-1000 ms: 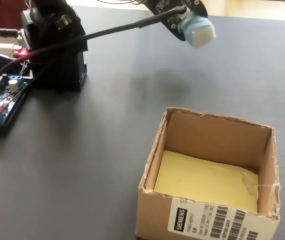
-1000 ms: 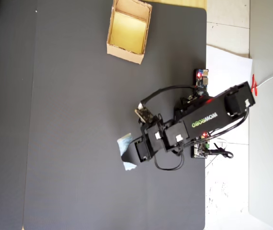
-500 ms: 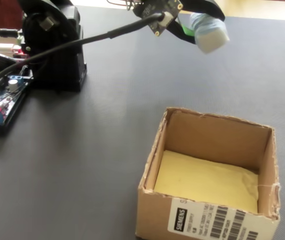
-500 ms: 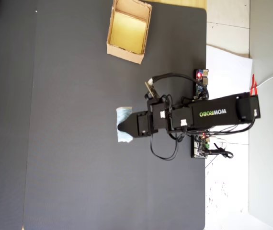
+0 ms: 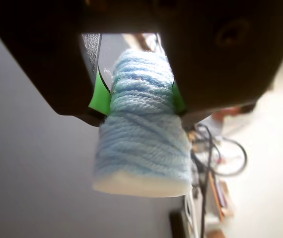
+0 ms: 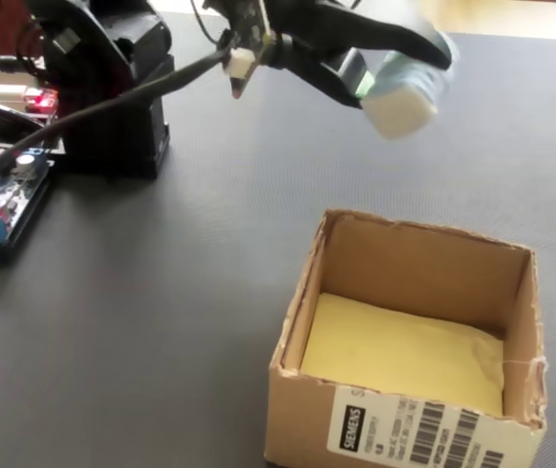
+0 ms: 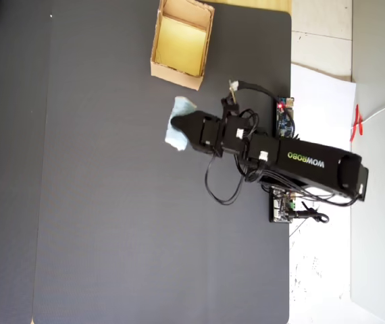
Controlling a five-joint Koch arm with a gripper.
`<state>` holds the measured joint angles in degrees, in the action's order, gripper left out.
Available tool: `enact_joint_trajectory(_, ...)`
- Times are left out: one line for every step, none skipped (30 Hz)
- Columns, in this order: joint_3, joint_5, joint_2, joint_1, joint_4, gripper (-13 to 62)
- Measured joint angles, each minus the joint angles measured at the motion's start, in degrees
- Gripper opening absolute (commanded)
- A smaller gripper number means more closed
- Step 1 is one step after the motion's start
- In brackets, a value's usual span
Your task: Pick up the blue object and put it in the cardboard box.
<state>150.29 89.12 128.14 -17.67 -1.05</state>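
The blue object (image 5: 142, 144) is a small roll wound with pale blue yarn, with a flat whitish end. It sits between the two jaws of the gripper (image 5: 140, 101), which press on it from both sides with green pads (image 5: 100, 95). The jaws are closed only as far as the roll allows, and about half of the roll sticks out past the tips. I think this grip near one end leaves the free end clear to fall out when the jaws open.

In the fixed view the blue object (image 6: 405, 93) hangs in the air above the dark mat (image 6: 141, 292), beyond the far wall of the cardboard box (image 6: 424, 255). It touches neither the mat nor the box. In the overhead view the blue object (image 7: 177, 131) is near the cardboard box (image 7: 177, 75) but beside it, not over the opening.

The box stands open, its yellowish floor is bare, and its walls are low. So the height of the carry seems chosen to pass over the rim without touching it. The roll is not yet above the opening, so the transport is not finished.
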Motion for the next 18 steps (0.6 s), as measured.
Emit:
enact_joint_trajectory(0.09, 0.0, 0.0, -0.09, 0.0, 6.8)
enact_joint_trajectory(-0.18, -0.35, -0.26, -1.05, 0.09, 6.8)
enact_joint_trajectory(-2.64, -2.9, -0.7, -6.06, 0.09, 6.8)
enact_joint_trajectory(-2.64, -2.9, -0.7, -6.06, 0.09, 6.8)
enact_joint_trajectory(-2.81, -3.43, -1.14, -9.23, 0.0, 6.8)
enact_joint_trajectory(-5.1, -4.04, -2.55, -12.57, 0.0, 6.8)
enact_joint_trajectory(-5.54, -4.31, -3.16, -13.54, -0.26, 6.8)
enact_joint_trajectory(-7.21, -5.1, -5.71, -16.08, -0.35, 6.8)
enact_joint_trajectory(-7.38, -5.19, -5.89, -16.26, -0.35, 6.8)
enact_joint_trajectory(-7.73, -5.45, -6.77, -17.14, -0.26, 6.8)
enact_joint_trajectory(-10.37, -5.54, -9.58, -18.63, -0.26, 6.8)
enact_joint_trajectory(-10.81, -5.54, -9.93, -18.81, -0.35, 6.8)
enact_joint_trajectory(-12.04, -5.63, -10.99, -18.98, -0.35, 6.9)
enact_joint_trajectory(-14.85, -5.8, -14.06, -20.04, -0.35, 6.9)
enact_joint_trajectory(-14.85, -5.8, -14.15, -20.13, -0.35, 6.9)
enact_joint_trajectory(-15.38, -5.8, -14.94, -20.57, -0.26, 6.9)
enact_joint_trajectory(-18.9, -5.8, -19.16, -22.06, -0.35, 6.9)
enact_joint_trajectory(-18.9, -5.8, -19.16, -22.06, -0.35, 7.2)
